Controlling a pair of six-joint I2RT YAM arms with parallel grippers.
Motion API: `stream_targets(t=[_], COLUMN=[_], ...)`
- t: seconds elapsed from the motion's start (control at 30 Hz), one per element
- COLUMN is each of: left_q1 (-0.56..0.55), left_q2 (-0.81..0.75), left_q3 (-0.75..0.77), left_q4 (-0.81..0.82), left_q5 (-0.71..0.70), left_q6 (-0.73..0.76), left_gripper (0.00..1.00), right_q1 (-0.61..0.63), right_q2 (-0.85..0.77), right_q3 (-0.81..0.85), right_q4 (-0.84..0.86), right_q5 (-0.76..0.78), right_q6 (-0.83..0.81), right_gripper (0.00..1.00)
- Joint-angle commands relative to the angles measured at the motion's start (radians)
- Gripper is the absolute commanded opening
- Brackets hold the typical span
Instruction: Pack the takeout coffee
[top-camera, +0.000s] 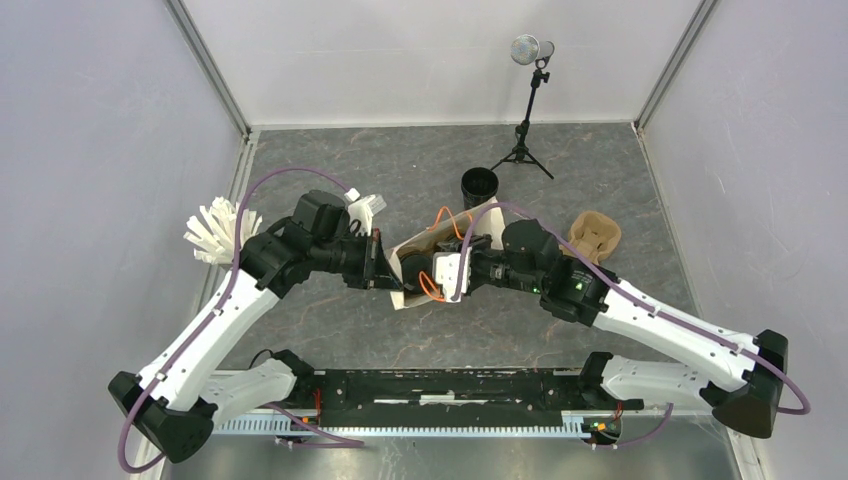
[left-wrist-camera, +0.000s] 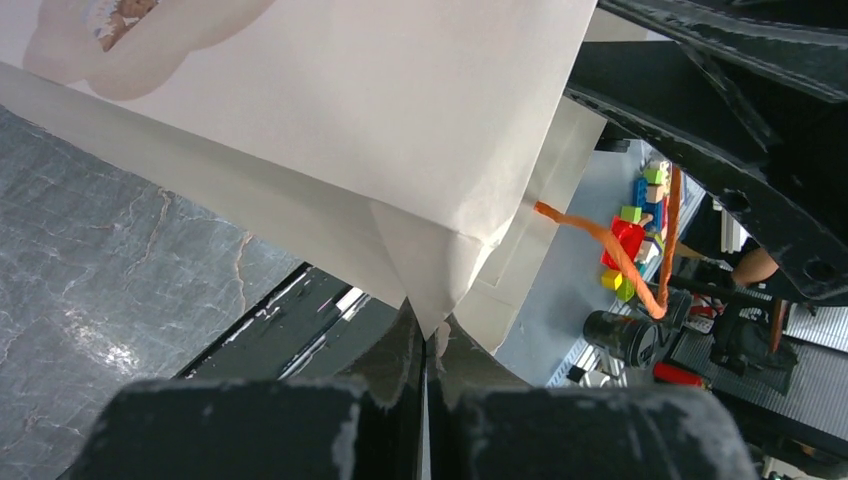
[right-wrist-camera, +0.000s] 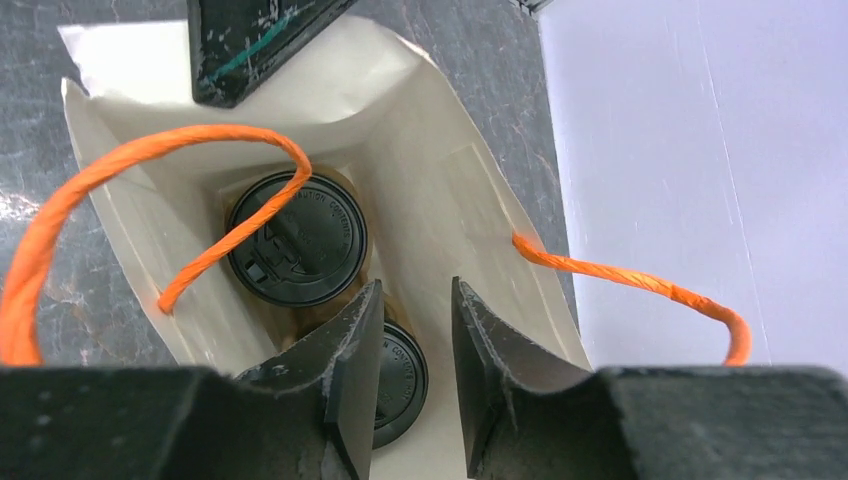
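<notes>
Coffee cups (right-wrist-camera: 297, 240), 2 inside paper bag (right-wrist-camera: 430, 170), orange handle (right-wrist-camera: 232, 238) across 1.

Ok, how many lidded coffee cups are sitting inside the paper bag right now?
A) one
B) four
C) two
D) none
C: the right wrist view looks down into the paper bag and shows two black lids at its bottom, one lidded cup in full and a second lidded cup partly hidden behind a finger of the right gripper.
</notes>
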Motion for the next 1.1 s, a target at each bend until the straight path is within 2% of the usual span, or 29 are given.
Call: stream_targets(t=[0.0, 0.43, 0.57, 0.9, 1.07], left_q1=[-0.005, -0.003, -0.002, -0.003, -0.001], left_q2=[0.008, 0.061, 0.071, 0.074, 0.102], left_q3=[0.057, 0.160, 0.168, 0.183, 0.220], left_q4=[-0.005, -0.116, -0.147, -0.164, -0.178], left_q5=[-0.019, -0.124, -0.144, -0.204, -0.258], left_q6=[-0.048, -0.119, -0.122, -0.143, -0.156], left_gripper=[0.04, 0.04, 0.05, 0.10, 0.10], right_q1=[-0.003, -0.004, -0.005, -0.006, -0.005], right_q2=[-0.018, -0.073, -0.089, -0.111, -0.182], right_q3=[0.061, 0.041, 0.023, 0.050, 0.024], right_q4=[0.029, 0.135, 0.176, 0.208, 0.319], right_q5=[0.000, -0.016, 0.019, 0.101, 0.089], right_q6=[0.069, 0.218, 0.241, 0.303, 0.334], right_gripper=[0.39, 0.46, 0.53, 0.56, 0.66])
